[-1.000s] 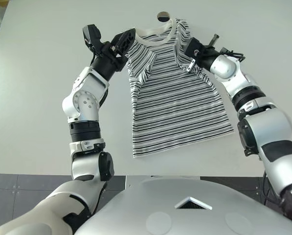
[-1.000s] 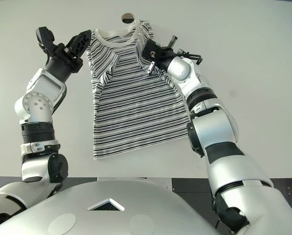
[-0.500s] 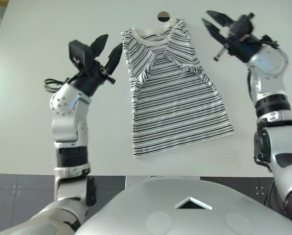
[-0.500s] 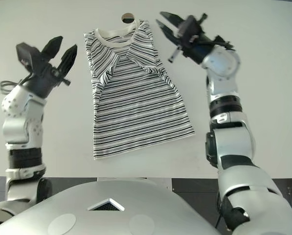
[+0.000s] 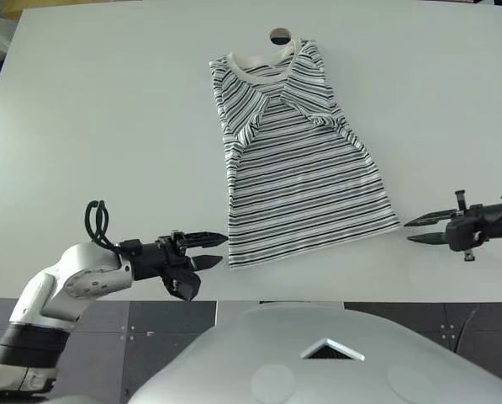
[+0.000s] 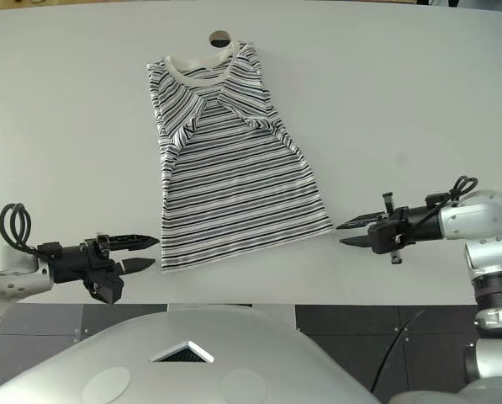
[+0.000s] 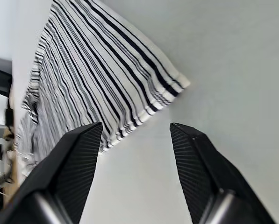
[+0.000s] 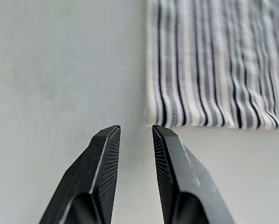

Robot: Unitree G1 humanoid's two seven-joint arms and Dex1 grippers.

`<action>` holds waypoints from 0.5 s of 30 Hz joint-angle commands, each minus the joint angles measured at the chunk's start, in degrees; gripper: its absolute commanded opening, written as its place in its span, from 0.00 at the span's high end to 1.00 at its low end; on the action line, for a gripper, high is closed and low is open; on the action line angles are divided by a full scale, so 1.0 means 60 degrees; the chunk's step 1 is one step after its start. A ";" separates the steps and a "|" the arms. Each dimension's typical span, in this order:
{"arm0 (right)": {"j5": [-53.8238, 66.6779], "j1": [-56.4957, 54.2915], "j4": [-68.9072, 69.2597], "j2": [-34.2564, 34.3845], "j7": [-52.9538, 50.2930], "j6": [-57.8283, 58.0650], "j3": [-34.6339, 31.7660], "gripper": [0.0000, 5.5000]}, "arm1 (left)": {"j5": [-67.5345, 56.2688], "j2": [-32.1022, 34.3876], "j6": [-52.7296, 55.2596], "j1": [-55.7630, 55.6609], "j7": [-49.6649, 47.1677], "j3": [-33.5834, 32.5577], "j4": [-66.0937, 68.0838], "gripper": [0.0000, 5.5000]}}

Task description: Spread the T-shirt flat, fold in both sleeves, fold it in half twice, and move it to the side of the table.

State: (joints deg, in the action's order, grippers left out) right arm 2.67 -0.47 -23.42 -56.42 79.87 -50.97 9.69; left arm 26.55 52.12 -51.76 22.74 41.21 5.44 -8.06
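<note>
Left eye view: left pincer, right pincer lowered beside T-shirt.

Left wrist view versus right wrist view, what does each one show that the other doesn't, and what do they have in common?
Left wrist view's own: the left gripper, fingers wide apart, facing the left hem corner of the T-shirt, whose length runs away beyond it. Right wrist view's own: the right gripper, fingers open with a narrower gap, facing the right hem corner. Shared: the striped T-shirt lying on the white table, touched by neither gripper.
</note>
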 commanded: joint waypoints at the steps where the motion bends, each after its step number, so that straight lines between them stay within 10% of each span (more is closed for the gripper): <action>1: -0.1840 -0.0569 -0.0773 0.0430 -0.1361 -0.1607 0.0267 0.77 | 0.1593 -0.0321 0.0845 -0.0597 0.0186 0.0859 0.0289 0.51; 15: -0.4083 -0.1635 -0.2646 0.0774 -0.4323 -0.3171 0.2050 0.87 | 0.0976 0.0011 0.1826 -0.0426 0.0095 0.2005 -0.0500 0.64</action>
State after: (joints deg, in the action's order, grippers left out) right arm -18.23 -12.38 -37.75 -52.86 52.26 -71.18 17.83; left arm 29.33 50.09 -41.67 17.89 40.04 15.77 -13.97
